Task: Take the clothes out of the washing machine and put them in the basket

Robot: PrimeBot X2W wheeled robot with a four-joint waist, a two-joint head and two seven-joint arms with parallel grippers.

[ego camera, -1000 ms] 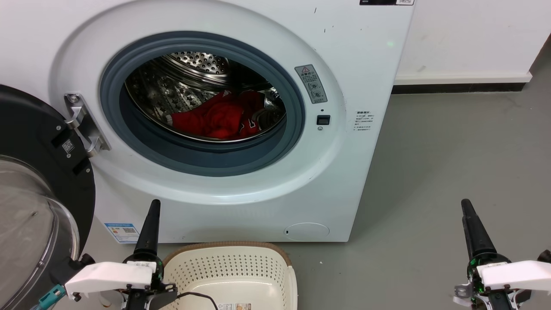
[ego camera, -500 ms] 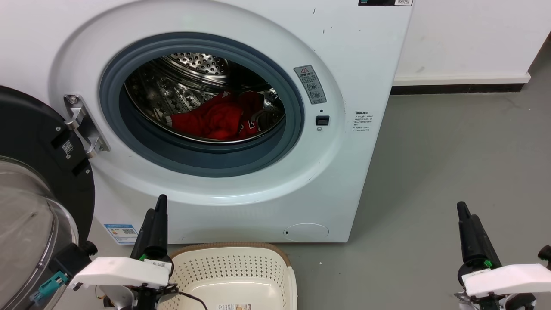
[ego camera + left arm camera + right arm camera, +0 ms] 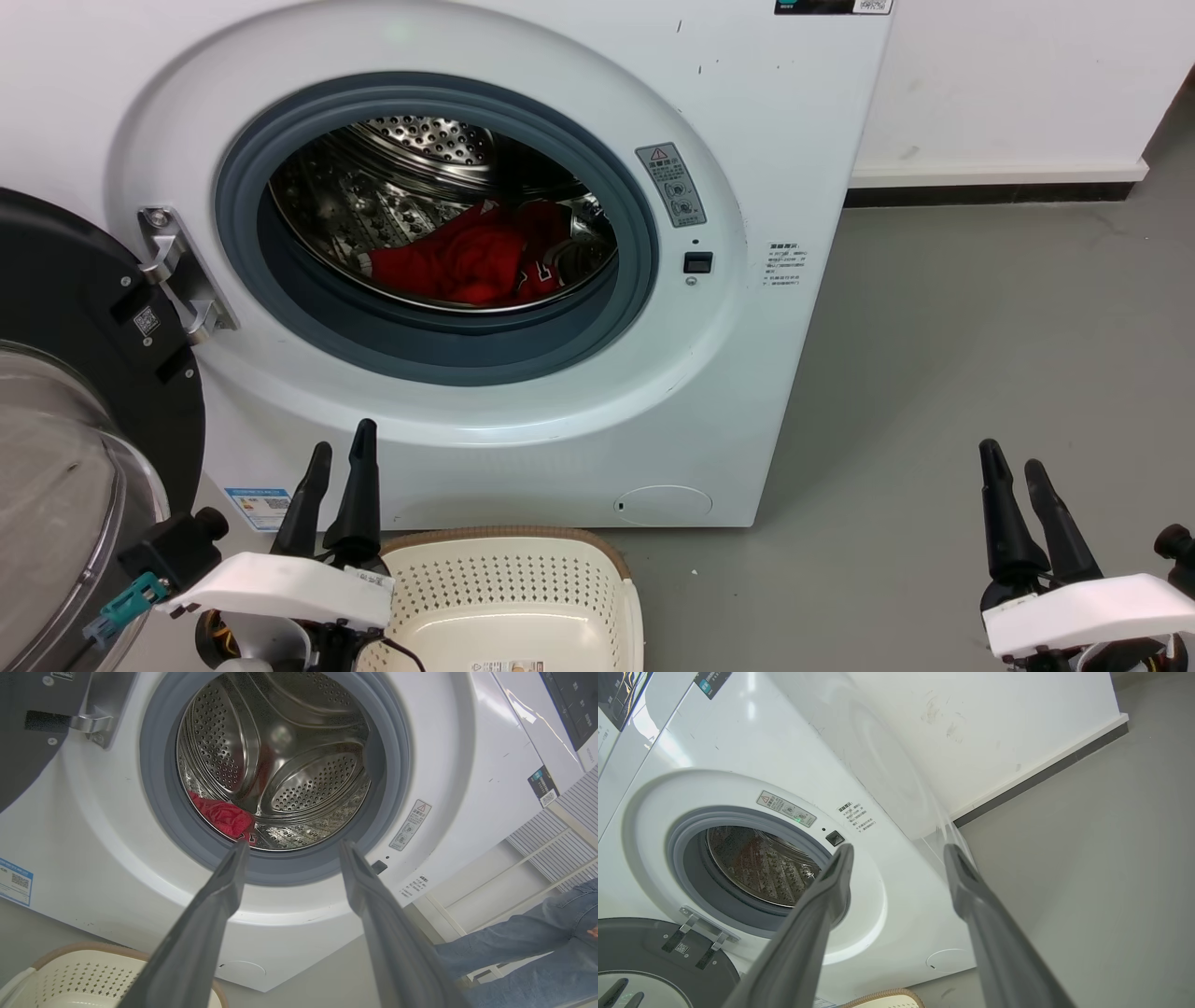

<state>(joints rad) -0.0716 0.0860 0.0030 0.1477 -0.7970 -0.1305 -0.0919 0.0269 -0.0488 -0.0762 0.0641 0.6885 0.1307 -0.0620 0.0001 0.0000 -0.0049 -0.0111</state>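
Left pincer (image 3: 342, 437) and right pincer (image 3: 1009, 455), two total, fully open, holding nothing; both open a second ago. One red clothes (image 3: 476, 261) heap inside one washing machine (image 3: 747, 112); one basket (image 3: 504, 574) on floor (image 3: 934, 327) before it.

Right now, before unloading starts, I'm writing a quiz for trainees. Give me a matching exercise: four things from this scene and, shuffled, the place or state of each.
Things:
1. clothes
2. basket
3. glass door
4. left gripper

Places or states:
A. swung open, at the left of the porthole
B. fingers apart, holding nothing
C. lying in the drum
D. on the floor in front of the washing machine

Pairs: 1-C; 2-D; 3-A; 4-B
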